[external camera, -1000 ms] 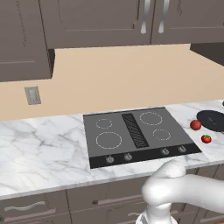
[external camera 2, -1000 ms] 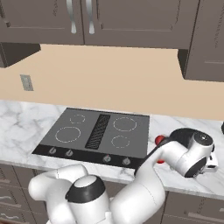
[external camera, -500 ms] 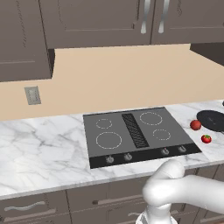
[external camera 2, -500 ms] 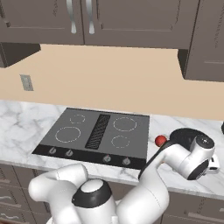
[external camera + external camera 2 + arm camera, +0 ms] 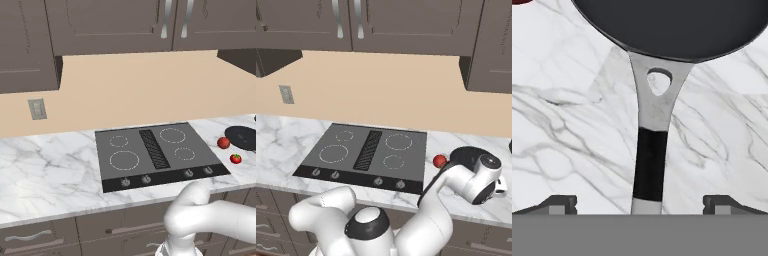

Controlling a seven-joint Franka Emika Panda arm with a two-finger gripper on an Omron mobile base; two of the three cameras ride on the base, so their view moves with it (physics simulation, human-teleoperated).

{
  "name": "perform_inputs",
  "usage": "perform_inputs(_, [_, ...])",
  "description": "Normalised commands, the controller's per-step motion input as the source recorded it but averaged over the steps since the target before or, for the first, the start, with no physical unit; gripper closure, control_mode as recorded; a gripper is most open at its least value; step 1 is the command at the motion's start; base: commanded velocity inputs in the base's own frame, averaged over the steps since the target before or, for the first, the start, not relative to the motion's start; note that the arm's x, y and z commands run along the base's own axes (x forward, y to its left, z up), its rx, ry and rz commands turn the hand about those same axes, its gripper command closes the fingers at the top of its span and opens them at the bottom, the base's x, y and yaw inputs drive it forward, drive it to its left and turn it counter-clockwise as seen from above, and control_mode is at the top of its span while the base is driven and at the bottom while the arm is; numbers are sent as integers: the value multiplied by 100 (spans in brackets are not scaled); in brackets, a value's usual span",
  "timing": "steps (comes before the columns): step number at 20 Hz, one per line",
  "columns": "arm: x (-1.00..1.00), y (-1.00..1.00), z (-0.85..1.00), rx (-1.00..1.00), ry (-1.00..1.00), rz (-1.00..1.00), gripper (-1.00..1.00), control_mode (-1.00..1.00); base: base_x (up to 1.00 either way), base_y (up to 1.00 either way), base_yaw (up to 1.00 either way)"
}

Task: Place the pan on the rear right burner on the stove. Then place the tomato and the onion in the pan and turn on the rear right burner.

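Observation:
The black pan (image 5: 243, 137) lies on the marble counter right of the stove (image 5: 155, 155), and my arm covers part of the pan (image 5: 465, 154) in the right base view. The hand view looks down on the pan (image 5: 677, 25). Its handle (image 5: 651, 165) runs straight toward my gripper (image 5: 643, 204), which is open, with the handle's end between the fingertips (image 5: 558, 203). The onion (image 5: 223, 143) sits left of the pan, and the tomato (image 5: 235, 159) is nearer the front edge. The rear right burner (image 5: 172, 135) is bare.
Four knobs (image 5: 165, 176) line the stove's front edge, and a black vent grille (image 5: 153, 148) runs down its middle. Cabinets hang above the beige back wall. My white arm (image 5: 456, 180) reaches over the counter's front edge to the right of the stove.
My hand has edged slightly right and lower over the pan's handle. The pan, tomato and onion have not moved.

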Motion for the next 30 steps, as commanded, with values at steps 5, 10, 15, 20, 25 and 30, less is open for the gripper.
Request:
perform_inputs(5, [6,-9,-10,0,0,0,-100,-100,0,0,0])
perform_inputs(10, [13,-1,-8,0,0,0,-100,-100,0,0,0])
perform_inputs(15, [13,0,-11,-2,0,0,-100,-100,0,0,0])
perform_inputs(20, [0,-5,-24,-2,0,0,-100,-100,0,0,0])
perform_inputs(25, [0,-2,-19,-1,0,0,-100,-100,0,0,0])
perform_inputs(30, [7,0,-14,-2,1,0,100,-100,0,0,0])
